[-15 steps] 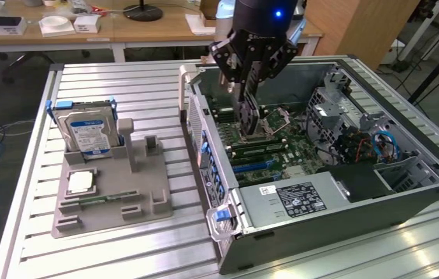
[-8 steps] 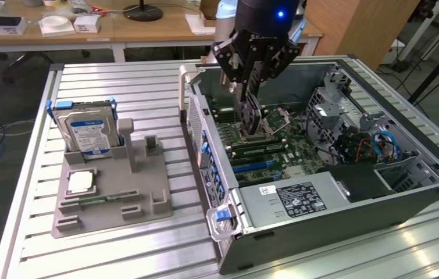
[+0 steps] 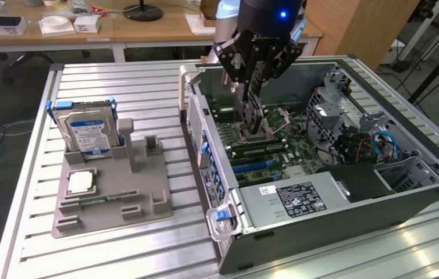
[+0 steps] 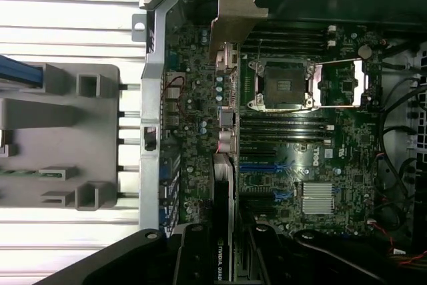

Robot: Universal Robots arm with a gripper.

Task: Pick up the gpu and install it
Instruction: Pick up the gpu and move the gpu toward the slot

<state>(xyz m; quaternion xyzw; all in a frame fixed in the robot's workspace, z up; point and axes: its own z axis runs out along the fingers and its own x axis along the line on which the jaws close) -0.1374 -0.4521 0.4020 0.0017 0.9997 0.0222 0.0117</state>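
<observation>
Gpu (image 3: 254, 119), thin black card, clamped in hand (image 3: 250, 93)

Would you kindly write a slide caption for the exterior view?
Pincer holds the gpu upright over the motherboard inside the open computer case.

Under the claw (image 3: 252, 99) and its gripped gpu (image 3: 253, 119) the motherboard (image 3: 277, 151) lay open; the case's rear wall (image 3: 195, 115) crowded one side, the drive cage (image 3: 329, 97) the other.

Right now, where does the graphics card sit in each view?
Exterior view: the graphics card hangs upright in the gripper, over the open computer case.
Wrist view: the graphics card is seen edge-on, reaching out from the gripper, its metal bracket at the far end.
Shared landmark: the empty processor socket.
</observation>
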